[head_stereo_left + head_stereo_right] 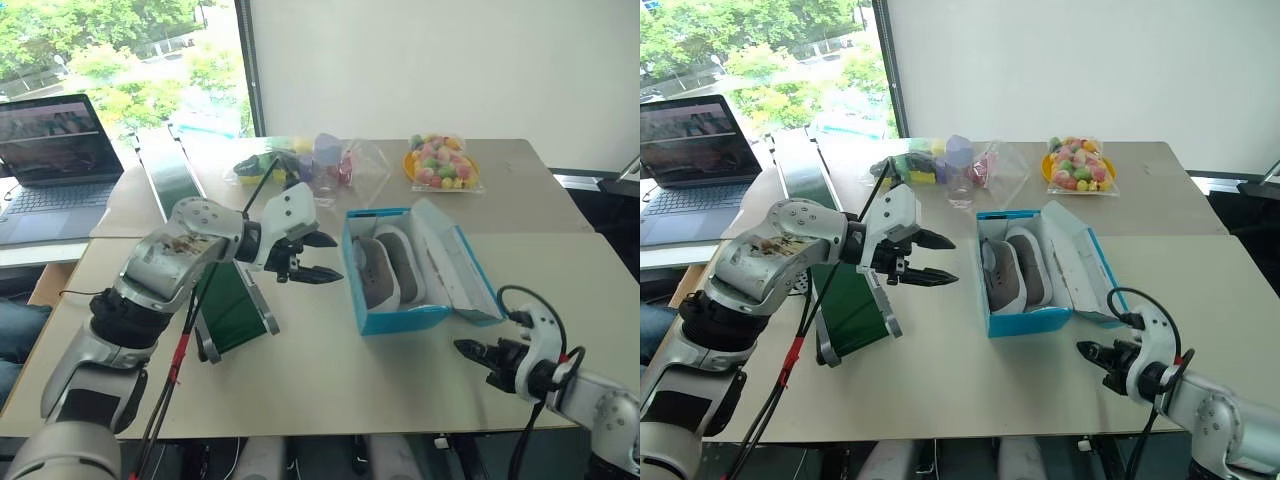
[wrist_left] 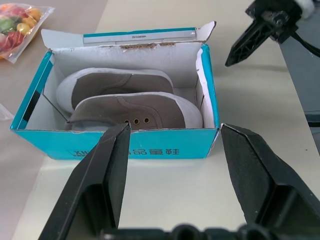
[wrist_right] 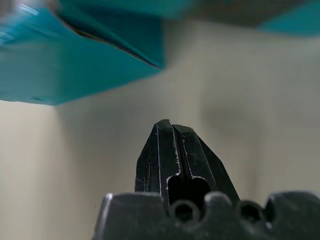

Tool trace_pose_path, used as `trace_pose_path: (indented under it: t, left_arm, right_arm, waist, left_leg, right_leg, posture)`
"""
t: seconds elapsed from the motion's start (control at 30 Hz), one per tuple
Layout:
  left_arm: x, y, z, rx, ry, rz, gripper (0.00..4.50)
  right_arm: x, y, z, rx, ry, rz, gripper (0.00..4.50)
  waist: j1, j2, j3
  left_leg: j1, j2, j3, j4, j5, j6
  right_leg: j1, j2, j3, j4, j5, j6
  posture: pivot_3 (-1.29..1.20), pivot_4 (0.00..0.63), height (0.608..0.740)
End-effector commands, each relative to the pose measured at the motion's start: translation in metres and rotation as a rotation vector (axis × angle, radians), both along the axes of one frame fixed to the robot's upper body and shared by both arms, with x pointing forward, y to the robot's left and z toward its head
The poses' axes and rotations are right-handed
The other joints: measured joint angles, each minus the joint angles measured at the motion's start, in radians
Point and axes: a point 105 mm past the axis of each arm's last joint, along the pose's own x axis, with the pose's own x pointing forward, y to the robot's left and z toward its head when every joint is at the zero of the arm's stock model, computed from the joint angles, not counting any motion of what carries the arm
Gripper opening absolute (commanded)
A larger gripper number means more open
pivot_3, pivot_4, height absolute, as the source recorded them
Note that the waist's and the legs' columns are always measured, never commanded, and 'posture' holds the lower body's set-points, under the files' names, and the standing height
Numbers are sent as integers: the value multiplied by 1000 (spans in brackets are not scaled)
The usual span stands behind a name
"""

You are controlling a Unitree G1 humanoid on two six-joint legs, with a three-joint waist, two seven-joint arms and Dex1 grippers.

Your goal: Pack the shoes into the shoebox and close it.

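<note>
Beige table (image 1: 330, 370) by a window carries one shoebox (image 1: 400, 322), open, with its lid (image 1: 455, 262) folded back on the side away from the left end effector (image 1: 312, 257). Two shoes (image 2: 131, 100) lie inside it, side by side. The left end effector hovers above the table just beside the box's long side, pointing at it, its two fingers (image 2: 102, 180) spread and holding nothing; in the left wrist view the box sits straight ahead between them, lettering facing the camera. The right end effector (image 1: 467, 349) is low over the table, near the box's near right corner but apart from it, its fingers pressed together and empty. One dark green tray (image 1: 228, 305) lies just behind the left end effector. Beyond the box, well away from both end effectors, are two clear bags (image 1: 442, 164) of colourful items. One laptop (image 1: 52, 165) stands open at the far left.
</note>
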Motion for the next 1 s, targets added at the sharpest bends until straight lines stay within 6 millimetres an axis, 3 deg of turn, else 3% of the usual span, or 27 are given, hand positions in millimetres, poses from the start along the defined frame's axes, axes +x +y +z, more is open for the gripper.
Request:
trace_pose_path:
  t: [0.03, 0.3, 0.4, 0.53, 0.63, 0.73, 0.87, 0.93, 1.0]
  left_arm:
    - [-3, 3, 17, -14, -62, 10, 3046]
    - [-5, 7, 23, -12, -75, 41, 3046]
    - [-5, 7, 25, -18, -74, 49, 3046]
    - [-5, 7, 25, -15, -78, 47, 3046]
    - [-5, 6, 25, -17, -79, 45, 3046]
    - [-4, 6, 25, -11, -82, 41, 3046]
    - [-2, 4, 25, -7, -86, 36, 3046]
    - [-2, 4, 25, -8, -89, 34, 3046]
    - [-1, 4, 26, -9, -94, 37, 3046]
  right_arm:
    - [30, -5, -13, 16, -150, -73, 14]
    - [69, -13, -21, 177, -396, -271, 14]
    - [76, -17, -13, 213, -471, -333, 14]
    - [82, -22, 19, 305, -648, -391, 14]
    - [81, -7, 48, 390, -751, -310, 14]
    - [78, 17, 94, 588, -846, -187, 14]
    - [70, 51, 130, 664, -871, 29, 14]
    - [64, 68, 137, 664, -845, 138, 14]
    - [62, 90, 121, 559, -715, 262, 14]
  waist:
    - [-4, 0, 0]
    - [-22, -5, -3]
    - [-22, -5, -3]
    - [-21, -5, -3]
    - [-21, -2, -1]
    - [-21, 2, 0]
    - [-21, 3, 0]
    - [-19, 3, 0]
    - [-17, 3, 0]
  left_leg:
    - [0, 0, 0, 0, 0, 0]
    - [2, 1, 0, 0, 0, -1]
    - [2, 1, 0, 0, 0, -1]
    - [2, 1, 0, 0, 0, -1]
    - [2, 1, 0, 0, 0, -1]
    - [2, 1, 0, 0, 0, 0]
    - [2, 2, 0, -2, 4, 6]
    - [2, 1, 0, -3, 4, 6]
    - [2, 1, 0, -3, 4, 6]
  right_leg:
    - [0, 0, 0, 0, 0, 0]
    - [3, 2, 0, -1, 0, 0]
    - [3, 1, 1, -3, 0, 0]
    - [3, 1, 2, -4, 0, 0]
    - [1, 0, 2, 0, 0, 1]
    - [0, 1, 3, 2, 1, 1]
    - [0, 2, 3, 3, 1, 1]
    - [0, 2, 3, 2, 1, 2]
    - [0, 2, 2, 1, 1, 2]
  posture:
    - [0, 150, 740]
    - [0, 150, 740]
    - [0, 150, 740]
    - [0, 150, 740]
    - [0, 150, 740]
    - [0, 150, 740]
    - [0, 150, 740]
    - [0, 150, 740]
    - [0, 150, 740]
